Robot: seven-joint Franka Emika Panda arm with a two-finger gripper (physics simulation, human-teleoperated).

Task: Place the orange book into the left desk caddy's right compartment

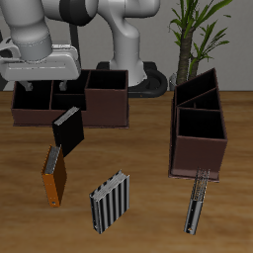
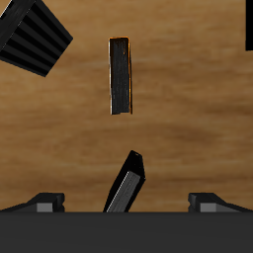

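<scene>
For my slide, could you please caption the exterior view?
Orange book, black book and striped book lie on the table before two maroon caddies.

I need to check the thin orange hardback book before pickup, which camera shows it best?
The exterior view: the thin orange hardback book shows its orange cover and outline on the wooden table, near the black book. The wrist view shows it edge-on, mostly dark with only an orange rim.

Your arm's gripper (image 1: 61, 71) raised above the black book (image 1: 68, 131), orange book (image 1: 53, 177) lying nearer the front edge, grey-striped book (image 1: 110, 203) beside it, right desk caddy well apart, pen-like tool (image 1: 197, 205) before it
</scene>
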